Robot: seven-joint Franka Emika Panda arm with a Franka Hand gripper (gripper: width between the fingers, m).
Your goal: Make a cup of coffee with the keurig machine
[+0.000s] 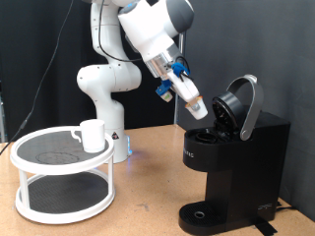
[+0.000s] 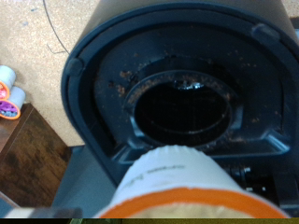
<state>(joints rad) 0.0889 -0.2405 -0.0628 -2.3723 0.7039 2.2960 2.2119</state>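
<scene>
Pod-loading step: gripper (image 1: 197, 108), jaws pinching what looks like a coffee pod (image 2: 177, 187), hangs just above the keurig machine (image 1: 231, 147) w/ lid up, so next calls for lining pod w/ the pod chamber (image 2: 182, 112); cup (image 1: 93, 136) sits on rack (image 1: 64, 172), well apart from machine.

We see a robotics lab, not a home kitchen. A white robot arm (image 1: 108, 74) is fixed on a wooden counter (image 1: 148, 187), and black curtains (image 1: 39, 49) hang behind the arm. Beside the arm stands a white two-level wire rack (image 1: 61, 182), and on its other side a black keurig machine (image 1: 236, 162). Spare coffee pods (image 2: 9, 93) lie near the machine.
</scene>
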